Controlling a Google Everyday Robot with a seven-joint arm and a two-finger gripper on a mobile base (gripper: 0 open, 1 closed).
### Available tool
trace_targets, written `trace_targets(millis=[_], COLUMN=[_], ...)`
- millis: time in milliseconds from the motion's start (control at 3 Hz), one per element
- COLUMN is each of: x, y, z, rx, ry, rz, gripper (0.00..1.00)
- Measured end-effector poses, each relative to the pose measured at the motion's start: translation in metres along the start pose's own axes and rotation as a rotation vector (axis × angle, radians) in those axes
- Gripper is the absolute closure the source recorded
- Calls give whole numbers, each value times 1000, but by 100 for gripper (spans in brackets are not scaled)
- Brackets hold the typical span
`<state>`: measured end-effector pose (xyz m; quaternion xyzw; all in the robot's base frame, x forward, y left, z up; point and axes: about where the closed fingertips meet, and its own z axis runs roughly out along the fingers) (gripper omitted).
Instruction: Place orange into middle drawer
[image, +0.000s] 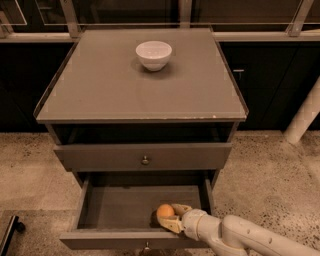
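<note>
- While the arm (250, 240) is reaching in from the lower right, the gripper (168, 215) is sitting low inside the open middle drawer (120, 205), front right area. It's let go of the orange (164, 210). Fingers (181, 208) are opening beside the fruit, spread wider than the fruit.
- Is the orange touching the drawer floor?
- Can't tell. It's looking right at floor level, just behind the front panel, right of centre. Shadow underneath is hiding the contact.
- So which step are we watching?
- Placement, I'm judging. The fruit is already sitting inside the drawer outline, and the release is done.
- What's the next move needing?
- I'm thinking the wrist needs to be lifting and backing out the way the arm is lying, clearing the front edge and the upper drawer (145, 156) front above it.
- And if it rolls?
- Probably harmless. Bare floor is showing to the left, and the walls are boxing it in.
- Anything else in the way?
- No. Bowl (154, 54) is sitting on the cabinet top (100, 95), well apart from all this. Upper drawer is looking pushed in.
</note>
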<state>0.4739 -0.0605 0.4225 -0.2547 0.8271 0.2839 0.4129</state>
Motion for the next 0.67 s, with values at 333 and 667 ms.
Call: trace_targets(millis=[333, 667], x=[0, 0], y=[0, 0], z=[0, 0], rx=[0, 0], ry=[0, 0], rz=[0, 0], gripper=[0, 0])
